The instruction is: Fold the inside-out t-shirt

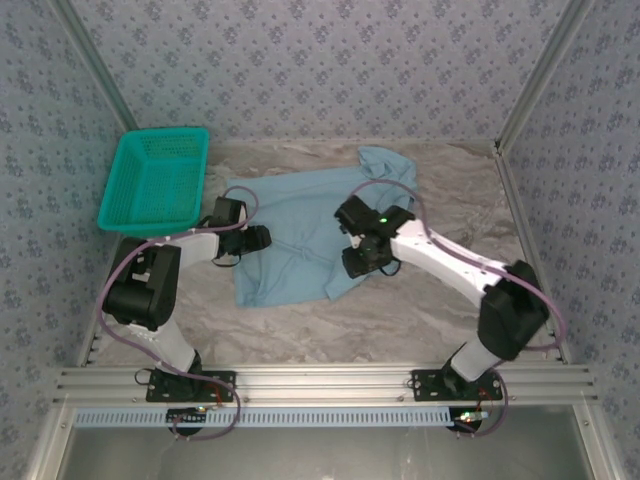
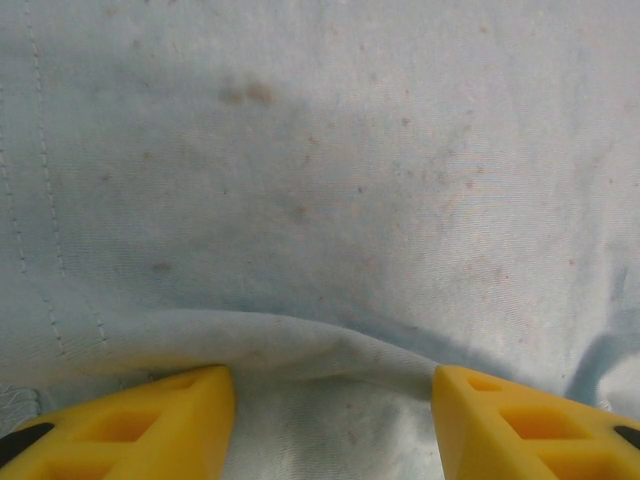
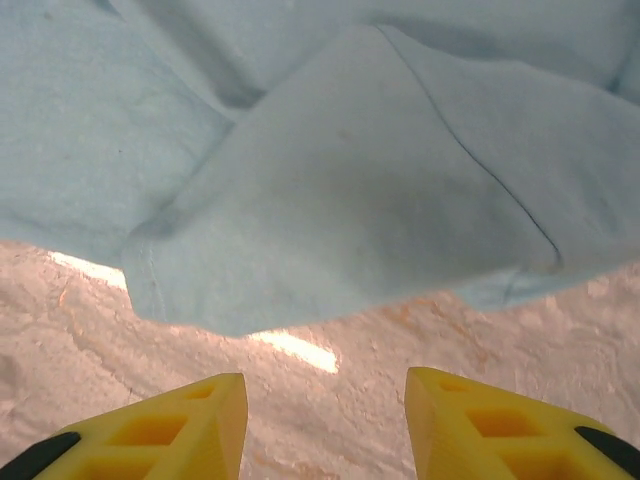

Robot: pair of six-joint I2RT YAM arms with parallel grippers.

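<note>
A pale grey, marble-patterned bench (image 1: pixel 400 320) sits inside a booth whose walls are covered in blue-grey floral wallpaper (image 1: pixel 300 60). A silver aluminium rail (image 1: pixel 320 382) runs along the near edge at six o'clock and carries both arm bases. At ten o'clock a teal plastic mesh basket (image 1: pixel 150 180) stands at the bench's far left corner. The plain light sky-blue cotton t-shirt (image 1: pixel 300 215) lies spread and rumpled at the middle of the bench. One end reaches toward one o'clock and its near edge is bunched toward six o'clock. The shirt lies near the basket but apart from it.

The black-and-white left arm (image 1: pixel 150 285) rises from its base at seven o'clock and bends toward three o'clock. Its left end effector (image 1: pixel 262 238) rests at the shirt's left edge. In the left wrist view its yellow fingers (image 2: pixel 150 425) stand spread, pressed down on the cloth, with a raised ridge of fabric running across the gap between them; nothing is pinched.

The black-and-white right arm (image 1: pixel 450 262) climbs from five o'clock and stretches toward nine o'clock. It puts the right end effector (image 1: pixel 348 268) at the shirt's near right edge. In the right wrist view its yellow fingers (image 3: pixel 490 425) are also spread. They hang over bare bench with nothing between them, and a folded flap of the shirt lies just beyond the tips.
</note>
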